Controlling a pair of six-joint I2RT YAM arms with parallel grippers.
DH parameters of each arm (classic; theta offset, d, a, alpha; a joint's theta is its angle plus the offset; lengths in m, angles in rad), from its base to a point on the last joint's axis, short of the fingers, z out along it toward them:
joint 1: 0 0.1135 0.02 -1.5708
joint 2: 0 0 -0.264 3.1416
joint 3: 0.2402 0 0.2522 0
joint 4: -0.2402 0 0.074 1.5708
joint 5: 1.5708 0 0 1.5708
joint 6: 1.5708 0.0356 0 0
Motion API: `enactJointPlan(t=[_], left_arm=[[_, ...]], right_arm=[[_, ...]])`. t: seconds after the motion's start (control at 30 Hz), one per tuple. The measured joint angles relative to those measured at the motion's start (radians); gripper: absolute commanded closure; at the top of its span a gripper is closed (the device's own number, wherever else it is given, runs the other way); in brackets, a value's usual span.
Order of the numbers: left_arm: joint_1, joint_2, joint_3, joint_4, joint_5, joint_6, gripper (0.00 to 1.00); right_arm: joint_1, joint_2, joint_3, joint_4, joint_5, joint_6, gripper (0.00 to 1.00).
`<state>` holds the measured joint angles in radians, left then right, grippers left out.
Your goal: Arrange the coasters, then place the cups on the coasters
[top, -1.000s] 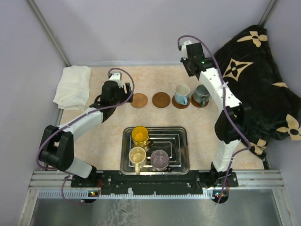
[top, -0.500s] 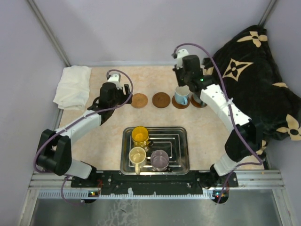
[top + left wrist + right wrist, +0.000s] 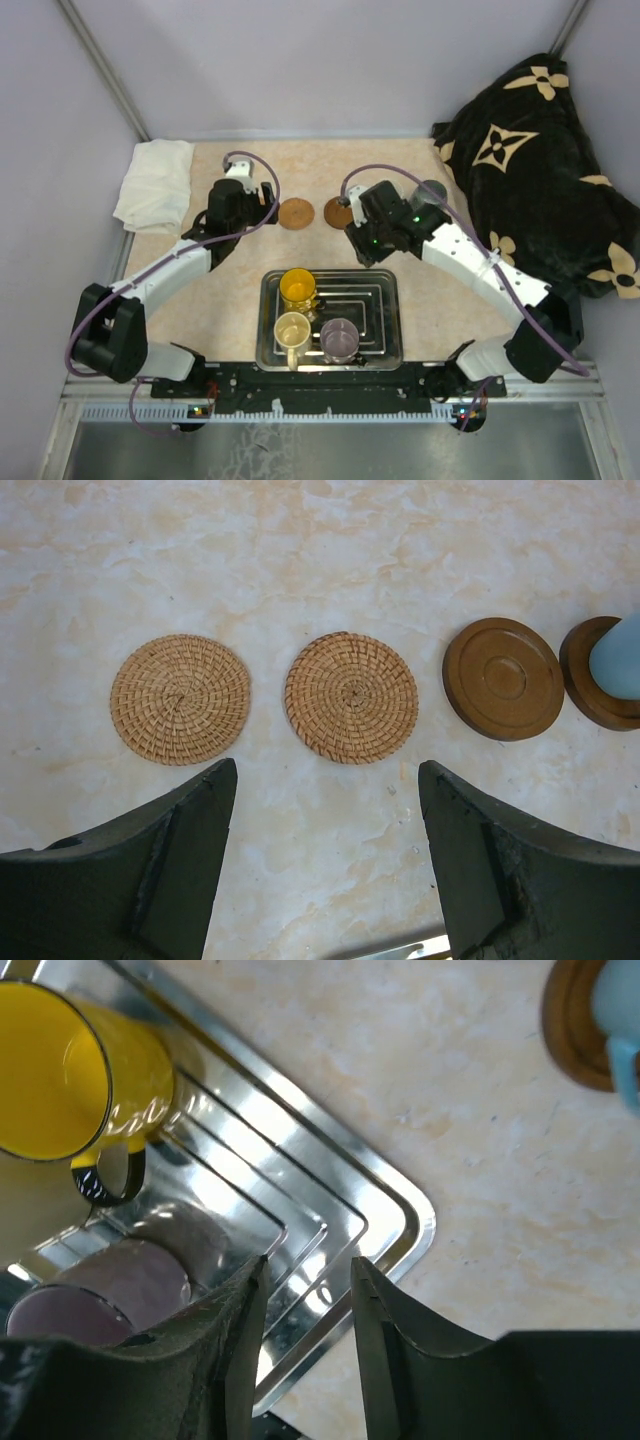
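Observation:
Two woven tan coasters (image 3: 180, 698) (image 3: 351, 696) and a dark wooden coaster (image 3: 503, 678) lie in a row on the table. A fourth coaster (image 3: 585, 680) carries the light-blue cup with the light-blue handle (image 3: 618, 655). My left gripper (image 3: 328, 770) hovers open just in front of the woven pair, holding nothing. My right gripper (image 3: 307, 1265) hangs over the tray's corner, its jaws a little apart and empty. The yellow cup (image 3: 298, 287), cream cup (image 3: 291, 330) and purple cup (image 3: 340, 340) stand in the tray. The grey-green cup (image 3: 430, 193) peeks out behind the right arm.
The steel tray (image 3: 380, 300) sits at the near middle. A folded white cloth (image 3: 155, 183) lies at the back left. A black blanket with tan flowers (image 3: 540, 170) fills the right side. Grey walls close off the back and sides.
My right arm has swung from the cups at the back right down and left to the tray's far edge. My left gripper has drawn back a little from the coasters.

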<state>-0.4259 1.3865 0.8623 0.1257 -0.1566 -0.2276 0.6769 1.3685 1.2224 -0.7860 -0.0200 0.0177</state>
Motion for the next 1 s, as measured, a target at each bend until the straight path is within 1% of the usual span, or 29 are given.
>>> enactJointPlan(t=[0.2,0.5,0.6,0.8,1.0], left_arm=[[0.000,0.000,0.000,-0.001,0.011,-0.002,0.21],[0.000,-0.001,-0.032,-0.008,0.015,-0.008,0.21],[0.000,-0.003,-0.042,-0.014,0.016,-0.008,0.21],[0.000,-0.030,-0.048,-0.018,0.018,-0.009,0.21],[0.000,-0.052,-0.048,-0.021,0.003,-0.004,0.20]], right_arm=[[0.051,0.000,-0.034,-0.076,-0.076,0.048,0.58],[0.196,0.032,-0.043,-0.065,-0.156,0.091,0.56],[0.223,0.037,-0.064,-0.063,-0.181,0.095,0.55],[0.230,0.051,-0.092,-0.077,-0.213,0.098,0.52],[0.230,0.119,-0.090,-0.109,-0.237,0.077,0.52]])
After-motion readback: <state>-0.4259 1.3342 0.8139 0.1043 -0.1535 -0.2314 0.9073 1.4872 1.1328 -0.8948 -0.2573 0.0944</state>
